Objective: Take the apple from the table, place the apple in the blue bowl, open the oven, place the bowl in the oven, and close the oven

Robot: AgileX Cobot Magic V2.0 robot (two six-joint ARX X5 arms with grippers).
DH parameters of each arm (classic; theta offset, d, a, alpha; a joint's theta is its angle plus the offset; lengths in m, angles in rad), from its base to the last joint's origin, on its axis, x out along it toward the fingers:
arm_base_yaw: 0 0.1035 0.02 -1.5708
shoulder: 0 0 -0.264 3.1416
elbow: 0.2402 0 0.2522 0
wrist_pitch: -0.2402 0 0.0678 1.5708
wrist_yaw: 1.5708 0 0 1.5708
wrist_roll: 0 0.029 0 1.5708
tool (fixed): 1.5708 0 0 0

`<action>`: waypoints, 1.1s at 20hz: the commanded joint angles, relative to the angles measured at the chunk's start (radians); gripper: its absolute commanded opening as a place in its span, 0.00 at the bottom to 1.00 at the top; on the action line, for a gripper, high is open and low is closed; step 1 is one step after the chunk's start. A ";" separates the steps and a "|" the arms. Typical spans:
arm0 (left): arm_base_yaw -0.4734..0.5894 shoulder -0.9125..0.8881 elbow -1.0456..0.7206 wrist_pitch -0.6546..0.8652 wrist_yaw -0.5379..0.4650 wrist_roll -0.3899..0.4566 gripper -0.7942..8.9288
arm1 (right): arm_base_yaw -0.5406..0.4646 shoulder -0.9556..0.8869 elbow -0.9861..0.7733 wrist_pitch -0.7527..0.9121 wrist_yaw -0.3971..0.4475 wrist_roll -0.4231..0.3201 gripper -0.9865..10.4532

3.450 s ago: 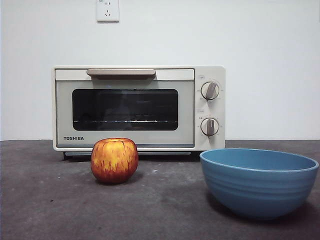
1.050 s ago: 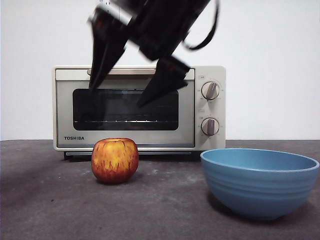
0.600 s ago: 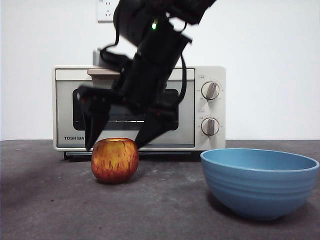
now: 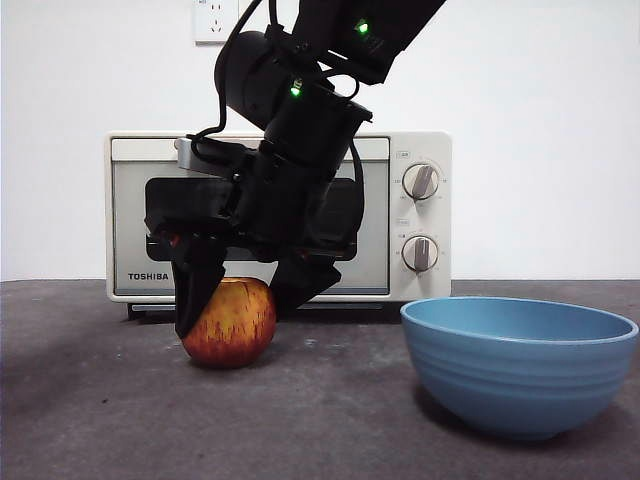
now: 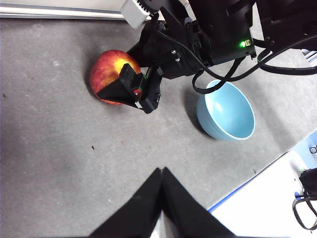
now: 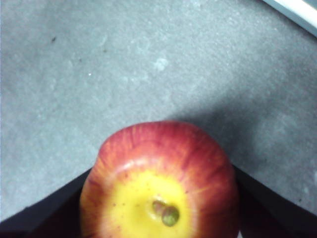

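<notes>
The red and yellow apple (image 4: 237, 325) (image 5: 110, 68) (image 6: 158, 183) rests on the dark grey table (image 4: 100, 420) in front of the cream oven (image 4: 128, 205), whose door is closed. My right gripper (image 4: 233, 322) has come down from above and has closed on the apple, with one black jaw at each side of it. The blue bowl (image 4: 520, 365) (image 5: 225, 111) stands empty to the right of the apple, nearer the front. My left gripper (image 5: 161, 173) is shut, hangs high above the table and holds nothing.
The right arm (image 4: 300, 120) covers the middle of the oven door and part of its handle. Two knobs (image 4: 420, 182) sit on the oven's right side. A white wall socket (image 4: 215, 20) is above. A pale surface (image 5: 267, 203) borders the table beyond the bowl.
The right gripper has dropped from above the oven door down over the apple, so its jaws now flank it. Apple, bowl and oven have not moved.
</notes>
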State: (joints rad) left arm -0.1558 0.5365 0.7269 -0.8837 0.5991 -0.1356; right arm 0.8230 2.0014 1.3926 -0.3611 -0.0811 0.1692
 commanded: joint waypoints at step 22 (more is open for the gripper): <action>-0.003 0.005 0.015 0.025 0.000 0.023 0.09 | 0.004 -0.787 -0.436 -0.289 0.198 0.033 0.35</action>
State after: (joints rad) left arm -0.1558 0.5365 0.7269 -0.8711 0.5991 -0.1276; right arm 0.8181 1.2079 0.9428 -0.6678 0.1104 0.1799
